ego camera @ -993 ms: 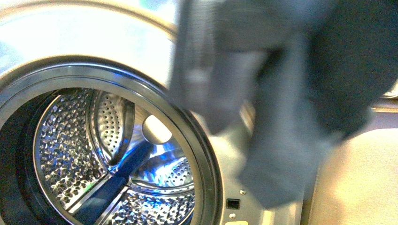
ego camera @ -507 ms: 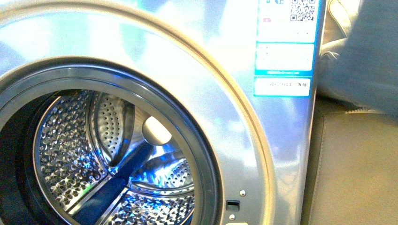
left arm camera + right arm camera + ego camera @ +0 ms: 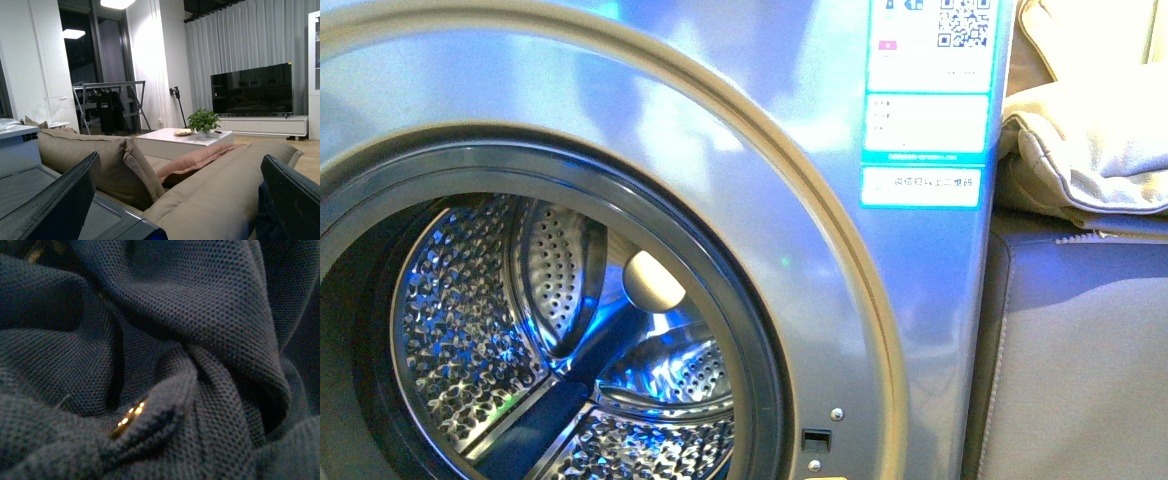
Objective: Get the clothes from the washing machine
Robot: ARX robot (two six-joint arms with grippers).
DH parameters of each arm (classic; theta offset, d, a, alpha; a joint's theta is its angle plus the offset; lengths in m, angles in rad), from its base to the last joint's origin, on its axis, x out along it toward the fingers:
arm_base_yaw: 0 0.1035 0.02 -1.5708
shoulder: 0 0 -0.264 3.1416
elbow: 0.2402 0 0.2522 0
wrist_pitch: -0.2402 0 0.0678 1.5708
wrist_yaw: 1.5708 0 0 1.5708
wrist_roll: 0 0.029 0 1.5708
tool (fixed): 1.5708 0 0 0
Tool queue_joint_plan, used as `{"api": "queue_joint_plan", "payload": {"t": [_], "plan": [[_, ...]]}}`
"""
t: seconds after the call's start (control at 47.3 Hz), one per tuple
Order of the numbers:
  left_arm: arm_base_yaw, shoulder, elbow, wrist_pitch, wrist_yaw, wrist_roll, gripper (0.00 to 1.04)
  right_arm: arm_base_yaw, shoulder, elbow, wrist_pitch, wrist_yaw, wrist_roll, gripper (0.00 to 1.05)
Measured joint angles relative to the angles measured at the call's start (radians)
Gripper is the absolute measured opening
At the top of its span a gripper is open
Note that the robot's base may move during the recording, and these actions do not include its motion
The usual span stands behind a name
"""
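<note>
The washing machine [image 3: 800, 260] fills the front view, its round opening showing the dimpled steel drum [image 3: 470, 330] with no garment visible inside. No gripper or clothes appear in that view. The clothes [image 3: 165, 330], dark slate-blue pique knit, fill the whole right wrist view in bunched folds. My right gripper is shut on them and buried under the fabric, with only a small glint [image 3: 131, 412] showing. My left gripper [image 3: 180, 165] is open with nothing between its fingers [image 3: 60, 200], and it faces a living room.
A blue energy label with a QR code [image 3: 926, 100] sits on the machine's front. A beige cushion [image 3: 1090, 150] lies on a sofa seat [image 3: 1080, 360] right of the machine. The left wrist view shows sofa cushions [image 3: 215, 195], a low white table [image 3: 185, 137] and a television [image 3: 252, 95].
The dark garment, hanging before the machine's right side a second ago, swept out of the front view to the right. That uncovered the label and the beige cushion.
</note>
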Motion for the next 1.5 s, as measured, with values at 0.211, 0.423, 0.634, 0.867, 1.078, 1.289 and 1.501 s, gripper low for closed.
{"api": "queue_joint_plan", "payload": {"t": [0.211,0.423,0.634,0.867,1.078,1.289,1.501], "plan": [[0.0,0.0,0.0,0.0,0.0,0.0,0.98,0.028,0.216,-0.189,-0.005,0.089,-0.13,0.12],[0.0,0.0,0.0,0.0,0.0,0.0,0.98,0.026,0.417,-0.271,-0.027,0.135,-0.198,0.31],[0.0,0.0,0.0,0.0,0.0,0.0,0.98,0.038,0.333,-0.272,-0.137,0.087,-0.189,0.63],[0.0,0.0,0.0,0.0,0.0,0.0,0.98,0.096,0.102,-0.262,-0.123,0.088,-0.105,0.99],[0.0,0.0,0.0,0.0,0.0,0.0,0.98,0.241,-0.171,-0.19,-0.002,0.088,0.014,0.97],[0.0,0.0,0.0,0.0,0.0,0.0,0.98,0.457,-0.264,-0.147,0.095,0.233,0.069,0.97],[0.0,0.0,0.0,0.0,0.0,0.0,0.98,0.692,-0.398,-0.165,0.166,0.441,0.006,0.97]]}}
